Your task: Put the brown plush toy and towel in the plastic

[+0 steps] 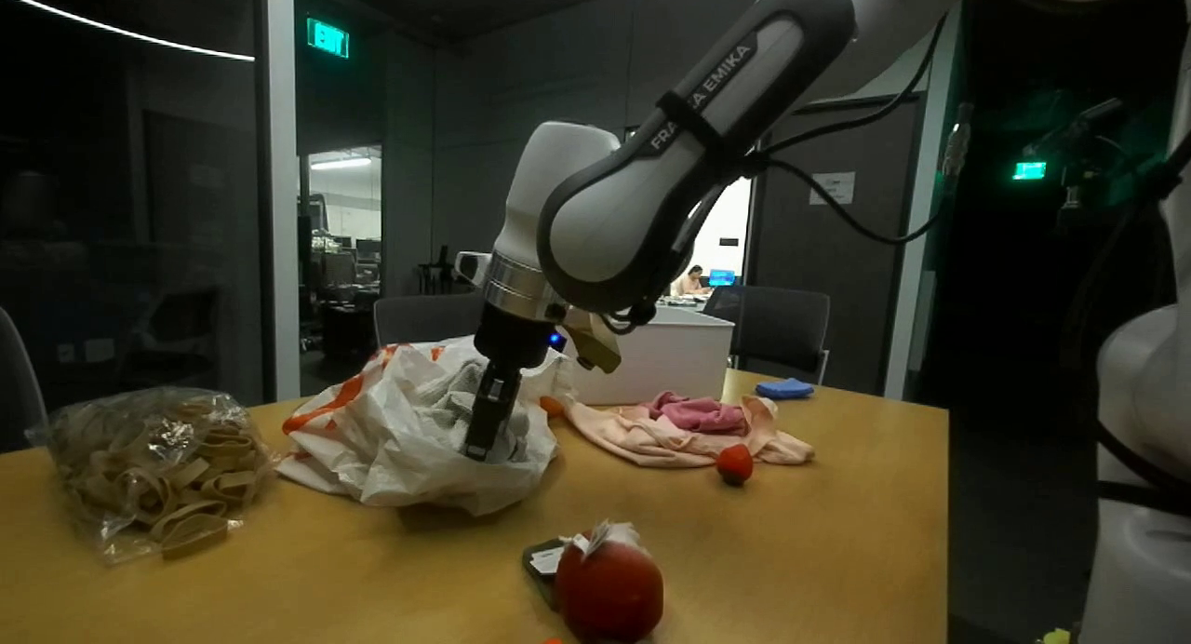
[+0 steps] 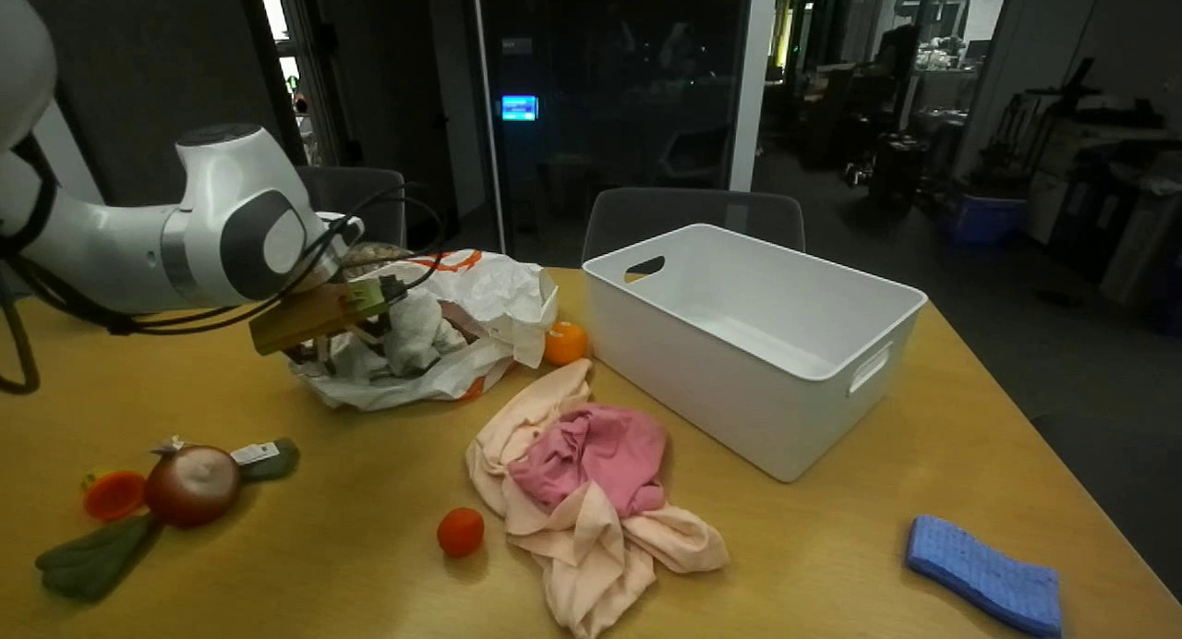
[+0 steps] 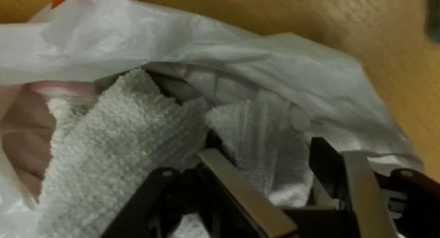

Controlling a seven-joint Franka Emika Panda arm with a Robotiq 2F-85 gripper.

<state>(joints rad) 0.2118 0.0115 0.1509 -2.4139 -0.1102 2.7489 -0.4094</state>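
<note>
The plastic, a whitish bag with orange-red markings, lies crumpled on the table in both exterior views [image 1: 391, 453] [image 2: 508, 288], its mouth spread. Inside it rests the off-white towel [image 3: 110, 148], also visible in both exterior views [image 1: 458, 397] [image 2: 420, 330]. My gripper [image 3: 263, 147] reaches down into the bag's mouth [image 1: 476, 453], its fingers apart. A fold of towel lies in the gap between the fingers and is not pinched. Beside the towel a brownish-pink patch [image 3: 29, 141] shows within the bag. I cannot make out the brown plush toy; it is hidden or out of view.
A white box [image 2: 729, 371] stands near the bag, with an orange [image 2: 565, 343] between. Peach and pink cloth [image 2: 591, 464] and a red ball [image 2: 460, 532] lie nearby. Around them are a toy onion [image 2: 194, 487], a blue sponge [image 2: 983, 574] and a bag of tan bands [image 1: 177, 476].
</note>
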